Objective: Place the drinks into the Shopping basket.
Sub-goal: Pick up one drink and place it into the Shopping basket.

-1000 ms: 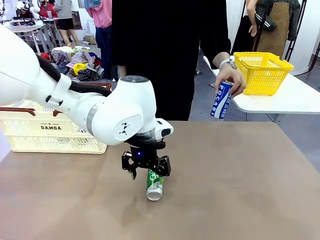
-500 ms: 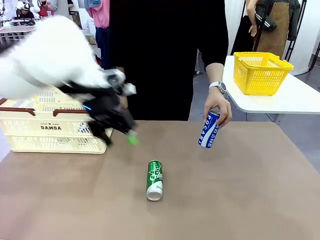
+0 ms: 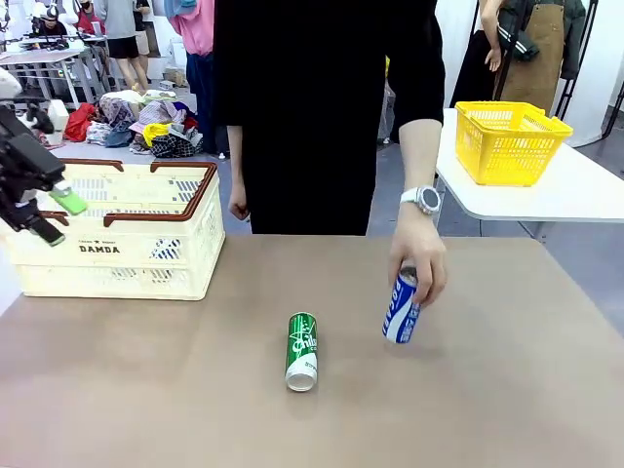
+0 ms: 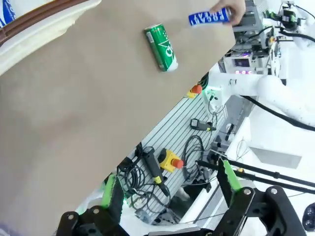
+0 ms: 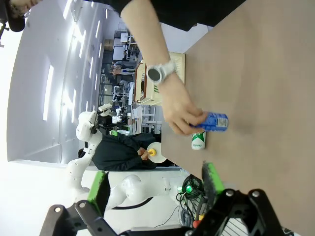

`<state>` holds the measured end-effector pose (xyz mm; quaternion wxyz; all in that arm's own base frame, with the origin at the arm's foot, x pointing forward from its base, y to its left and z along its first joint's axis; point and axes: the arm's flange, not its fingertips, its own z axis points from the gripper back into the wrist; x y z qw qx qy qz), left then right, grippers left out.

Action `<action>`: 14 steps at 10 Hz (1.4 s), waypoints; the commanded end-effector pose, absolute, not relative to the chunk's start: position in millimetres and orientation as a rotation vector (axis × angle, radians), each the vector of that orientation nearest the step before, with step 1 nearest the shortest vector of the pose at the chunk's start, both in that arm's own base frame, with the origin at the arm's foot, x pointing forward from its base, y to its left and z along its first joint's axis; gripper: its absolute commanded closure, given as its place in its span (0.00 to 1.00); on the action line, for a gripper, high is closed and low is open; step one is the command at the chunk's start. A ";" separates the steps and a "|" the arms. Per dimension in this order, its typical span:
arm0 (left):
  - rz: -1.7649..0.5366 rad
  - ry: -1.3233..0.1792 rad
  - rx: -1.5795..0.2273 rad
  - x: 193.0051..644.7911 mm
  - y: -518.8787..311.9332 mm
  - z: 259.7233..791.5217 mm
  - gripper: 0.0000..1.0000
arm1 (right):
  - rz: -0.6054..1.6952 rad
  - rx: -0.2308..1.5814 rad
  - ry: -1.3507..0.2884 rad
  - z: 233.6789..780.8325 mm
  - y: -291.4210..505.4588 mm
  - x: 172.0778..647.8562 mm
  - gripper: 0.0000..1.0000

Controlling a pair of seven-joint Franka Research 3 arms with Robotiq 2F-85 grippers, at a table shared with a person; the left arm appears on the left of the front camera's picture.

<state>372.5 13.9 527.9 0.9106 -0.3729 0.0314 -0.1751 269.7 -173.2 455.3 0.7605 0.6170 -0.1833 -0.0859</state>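
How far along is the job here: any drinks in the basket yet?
Done: nothing confirmable; the inside of the Shopping basket is barely visible. In hand: nothing for the robot; the left gripper hangs open near the basket, and the right gripper is open too. The person's hand holds the blue can, tilted, down at the table. Left: that can and the green can, lying on its side.

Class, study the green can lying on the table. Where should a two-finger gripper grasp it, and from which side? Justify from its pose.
Grip the green can across its round body at mid-length, coming straight down from above. It lies on its side on the table, long axis running near-to-far, so both long flanks are free; that is probably the surest hold.
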 end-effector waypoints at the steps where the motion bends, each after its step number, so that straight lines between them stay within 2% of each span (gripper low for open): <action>1: -0.363 0.038 -0.759 372.5 -17.9 524.7 0.00 | -0.177 1.360 -0.419 458.0 -173.0 271.6 0.00; 4: -0.391 -0.005 -0.646 349.4 -73.7 532.2 0.00 | -0.177 1.360 -0.419 458.0 -173.0 271.6 0.00; 6: -0.482 0.038 -0.566 330.1 -149.9 530.9 0.00 | -0.177 1.360 -0.419 458.0 -173.0 271.6 0.00; 9: -0.468 0.061 -0.310 302.9 -260.6 505.6 0.00 | -0.177 1.360 -0.419 458.0 -173.0 271.6 0.00; 11: -0.306 -0.127 -0.153 289.2 -320.9 467.9 0.00 | -0.177 1.360 -0.419 458.0 -173.0 271.6 0.00; 13: -0.432 -0.133 -0.077 273.3 -354.4 430.5 0.00 | -0.177 1.360 -0.419 458.0 -173.0 271.6 0.00; 14: -0.392 -0.221 -0.042 274.4 -365.8 410.6 0.00 | -0.177 1.360 -0.419 458.0 -173.0 271.6 0.00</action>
